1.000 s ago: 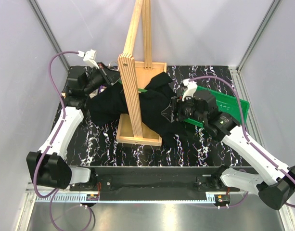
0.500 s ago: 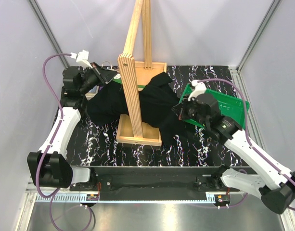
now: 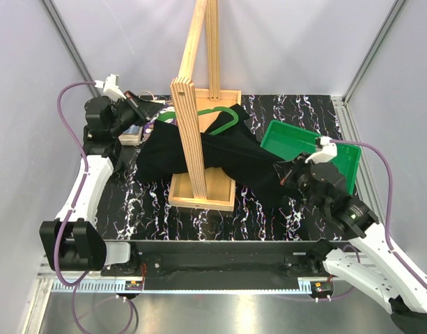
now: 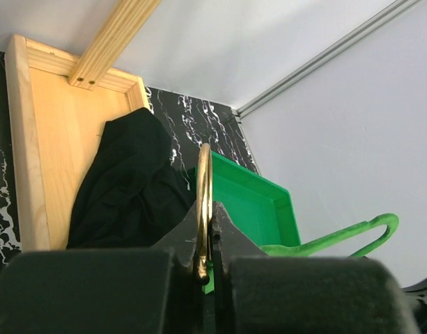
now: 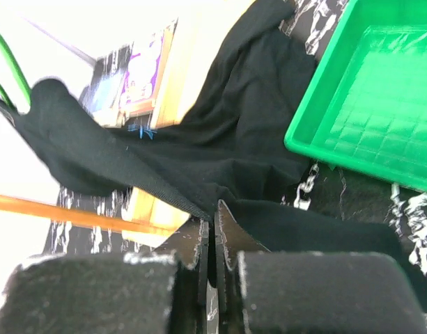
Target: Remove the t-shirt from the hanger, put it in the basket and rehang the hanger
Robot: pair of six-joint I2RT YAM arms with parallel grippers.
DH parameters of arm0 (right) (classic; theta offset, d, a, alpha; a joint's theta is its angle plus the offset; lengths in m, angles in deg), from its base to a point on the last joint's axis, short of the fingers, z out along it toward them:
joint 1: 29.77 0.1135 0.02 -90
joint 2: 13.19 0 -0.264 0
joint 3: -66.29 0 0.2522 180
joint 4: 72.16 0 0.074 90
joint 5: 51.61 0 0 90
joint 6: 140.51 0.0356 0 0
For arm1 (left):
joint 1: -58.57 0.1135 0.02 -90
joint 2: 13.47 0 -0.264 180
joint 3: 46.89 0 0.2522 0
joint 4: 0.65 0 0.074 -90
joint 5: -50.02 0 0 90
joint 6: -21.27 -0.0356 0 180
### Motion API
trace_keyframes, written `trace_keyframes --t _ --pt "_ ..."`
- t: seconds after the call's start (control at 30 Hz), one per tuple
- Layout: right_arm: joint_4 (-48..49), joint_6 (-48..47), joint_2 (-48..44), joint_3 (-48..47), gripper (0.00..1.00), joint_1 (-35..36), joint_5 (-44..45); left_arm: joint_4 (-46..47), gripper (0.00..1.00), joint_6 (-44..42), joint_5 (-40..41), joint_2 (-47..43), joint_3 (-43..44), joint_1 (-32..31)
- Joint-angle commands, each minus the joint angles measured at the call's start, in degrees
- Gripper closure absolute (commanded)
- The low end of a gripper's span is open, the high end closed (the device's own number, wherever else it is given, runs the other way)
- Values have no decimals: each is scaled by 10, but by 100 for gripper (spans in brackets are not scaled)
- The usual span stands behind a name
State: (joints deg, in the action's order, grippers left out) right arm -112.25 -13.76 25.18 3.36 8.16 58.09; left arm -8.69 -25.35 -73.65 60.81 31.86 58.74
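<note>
1. From the top camera, your right gripper (image 3: 284, 174) has gone from spread wide above the t-shirt (image 3: 199, 149) to pinched tight on its cloth. It has also drawn back to the right, to the near left edge of the green tray (image 3: 307, 142). The shirt now lies stretched in a dark band from the wooden stand (image 3: 189, 132) to that grip. Your left gripper (image 3: 138, 111) has backed off to the far left. Between the two, the hanger (image 3: 223, 115) has come out: a green arm and corner show bare beside the stand, where a second ago only black cloth lay. I judge the shirt partly off, not clear.

2. From the left wrist, your left gripper (image 4: 207, 236) is closed on the thin metal hook (image 4: 203, 188), which stands upright between the fingers. The hanger's green arm (image 4: 338, 238) shows at lower right with no cloth on it. The t-shirt (image 4: 129, 181) is bunched over the stand's wooden base (image 4: 32, 139), with the tray (image 4: 248, 202) beyond.

3. From the right wrist, your right gripper (image 5: 213, 223) is clamped on a fold of black fabric. The t-shirt (image 5: 220, 139) runs taut up and left to a hump, and thin green hanger bars (image 5: 8, 69) peek out beside it at the frame's edge. The tray (image 5: 366, 90) sits just to the right. You cannot tell here whether that hump is still hooked over a hanger shoulder; if so, pulling apart further should free it.
</note>
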Motion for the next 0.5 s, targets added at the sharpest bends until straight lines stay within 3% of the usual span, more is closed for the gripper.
trace_keyframes --t 0.0,0.2,0.37,0.47 --pt "27 -35 37 10 100 -8 -55 76 100 -11 28 -7 0 40" --pt "93 -95 215 -66 100 -4 -322 113 100 8 -15 9 0 37" --pt "94 -128 324 -162 100 24 -383 118 100 7 -45 18 13 17" --pt "88 -129 353 -186 97 34 -369 120 100 0 -49 15 14 8"
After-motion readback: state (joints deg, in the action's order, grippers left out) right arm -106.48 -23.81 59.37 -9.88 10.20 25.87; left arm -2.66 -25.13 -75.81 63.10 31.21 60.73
